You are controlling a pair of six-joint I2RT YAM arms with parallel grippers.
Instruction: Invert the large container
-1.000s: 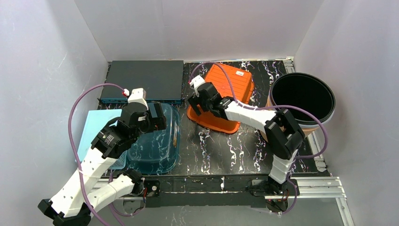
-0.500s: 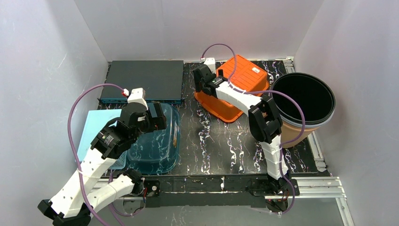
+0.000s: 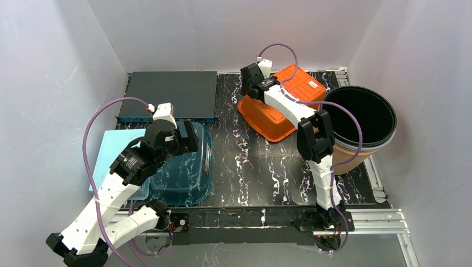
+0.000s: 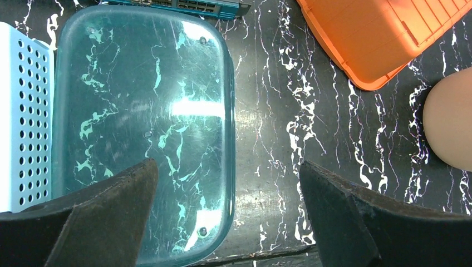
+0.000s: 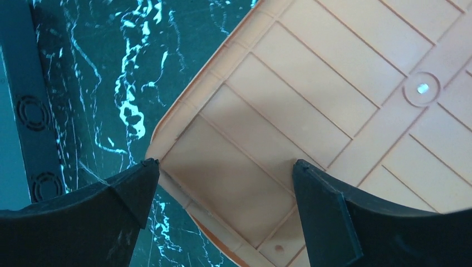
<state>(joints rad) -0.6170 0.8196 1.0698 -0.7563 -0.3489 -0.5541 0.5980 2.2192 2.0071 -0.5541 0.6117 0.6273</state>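
On the bench [image 3: 250, 167], the large container [image 3: 305, 84] sits at the back, right of centre, base upward. Just to its right, at the bench's right edge, stands a round barrel [image 3: 362, 114]. A flat case [image 3: 170, 92] lies in the back left corner. In front of it lies a shallow tub [image 3: 192, 172], with a perforated tray [image 3: 111, 149] against its left side.

White walls [image 3: 234, 33] enclose a black marbled table [image 3: 261, 167].
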